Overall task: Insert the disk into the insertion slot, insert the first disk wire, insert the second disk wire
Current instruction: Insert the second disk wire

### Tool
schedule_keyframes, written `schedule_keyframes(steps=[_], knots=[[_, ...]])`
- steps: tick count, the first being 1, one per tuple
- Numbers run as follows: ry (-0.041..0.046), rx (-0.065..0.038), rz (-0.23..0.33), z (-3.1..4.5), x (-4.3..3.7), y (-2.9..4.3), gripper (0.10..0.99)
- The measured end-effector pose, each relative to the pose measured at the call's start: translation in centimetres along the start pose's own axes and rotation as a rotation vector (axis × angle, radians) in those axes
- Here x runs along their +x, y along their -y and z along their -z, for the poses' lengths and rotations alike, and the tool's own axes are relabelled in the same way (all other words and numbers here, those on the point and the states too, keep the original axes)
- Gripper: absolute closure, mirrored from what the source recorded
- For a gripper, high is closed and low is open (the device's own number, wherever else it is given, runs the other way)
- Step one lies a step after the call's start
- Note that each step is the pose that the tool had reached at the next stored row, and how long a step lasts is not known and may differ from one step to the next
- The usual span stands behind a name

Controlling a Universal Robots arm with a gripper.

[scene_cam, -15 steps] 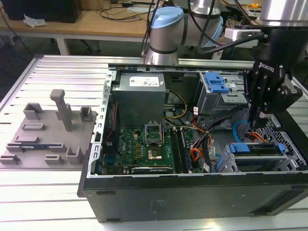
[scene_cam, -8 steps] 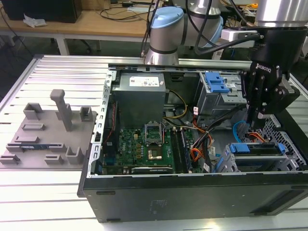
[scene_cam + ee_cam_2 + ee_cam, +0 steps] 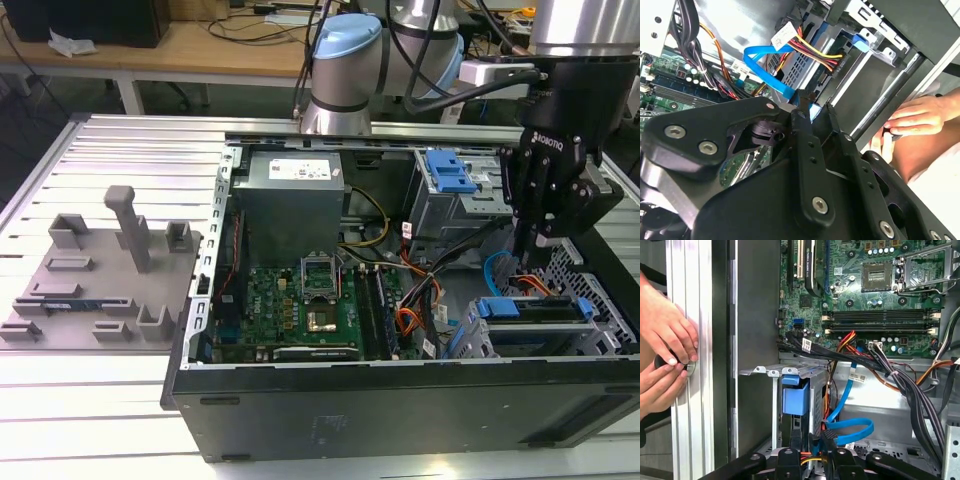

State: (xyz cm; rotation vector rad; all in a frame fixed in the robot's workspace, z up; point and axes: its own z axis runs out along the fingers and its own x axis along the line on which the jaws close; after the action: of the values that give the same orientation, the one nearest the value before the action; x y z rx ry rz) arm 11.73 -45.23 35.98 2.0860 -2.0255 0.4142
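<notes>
The disk [image 3: 535, 310], in its blue carrier, already sits inside the insertion slot [image 3: 600, 325], the low perforated cage at the exterior view's right of the open computer case [image 3: 400, 400]; that step looks done. Wire work appears underway: the gripper [image 3: 535, 262] hangs just above the drive's rear, its fingers [image 3: 829, 442] drawn close, seemingly pinching a small dark connector on the blue cable [image 3: 850, 427]. Whether either wire is seated, I cannot tell. A person's hands [image 3: 665, 355] rest on the desk's [image 3: 80, 400] rail beside the case.
</notes>
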Motion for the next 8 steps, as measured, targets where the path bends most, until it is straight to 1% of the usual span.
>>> schedule_keyframes(steps=[2, 3, 5, 8], knots=[[-0.0012, 0.000, 0.000, -0.02, -0.01, 0.01, 0.784], [-0.0016, 0.000, 0.000, -0.03, -0.01, 0.01, 0.800], [-0.0017, 0.000, 0.000, -0.05, -0.02, 0.01, 0.925], [-0.0017, 0.000, 0.000, -0.06, -0.02, 0.01, 0.925]])
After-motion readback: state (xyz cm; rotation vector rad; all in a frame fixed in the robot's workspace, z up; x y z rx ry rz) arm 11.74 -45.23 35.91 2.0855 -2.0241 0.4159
